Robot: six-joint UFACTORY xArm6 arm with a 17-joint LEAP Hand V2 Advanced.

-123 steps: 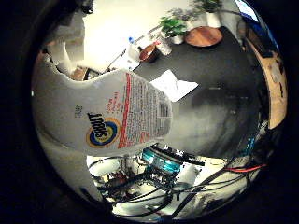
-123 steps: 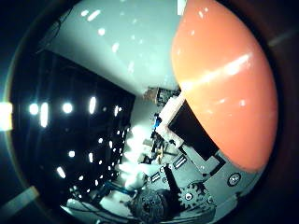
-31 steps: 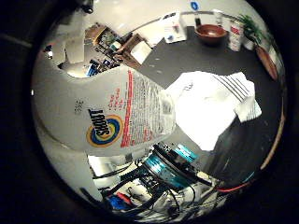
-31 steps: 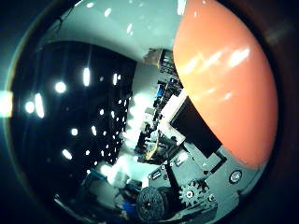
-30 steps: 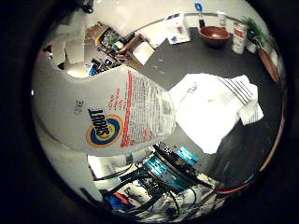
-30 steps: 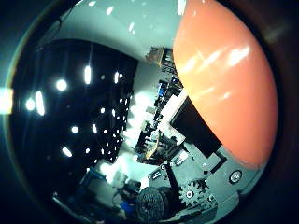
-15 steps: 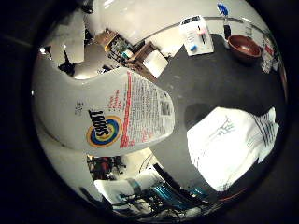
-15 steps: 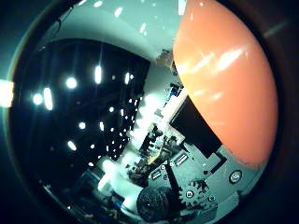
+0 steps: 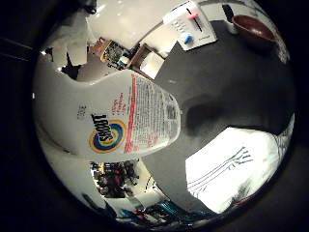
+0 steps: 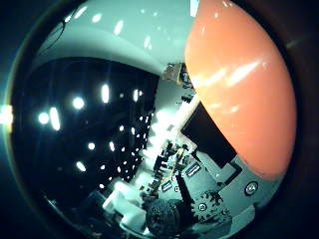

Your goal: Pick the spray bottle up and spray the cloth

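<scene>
The white spray bottle [image 9: 106, 116] with its printed label lies close against my palm and fills much of the little finger side palm view. Its orange top [image 10: 234, 90] fills one side of the thumb side palm view. My hand [image 10: 194, 194] shows there as black and geared parts beside the orange top and holds the bottle lifted above the table. The white cloth [image 9: 237, 169] with thin stripes lies crumpled on the dark table [image 9: 222, 77], below the bottle's lower end.
A brown bowl [image 9: 256, 27] and a white card with coloured marks [image 9: 185, 24] sit at the far side of the table. Boxes and clutter [image 9: 145, 63] stand beyond the table's edge. Ceiling lights [image 10: 80, 105] show in the thumb side view.
The camera has swung with the hand. The cloth now sits nearer the view's edge and the bowl further out. The bottle stays fixed against the palm.
</scene>
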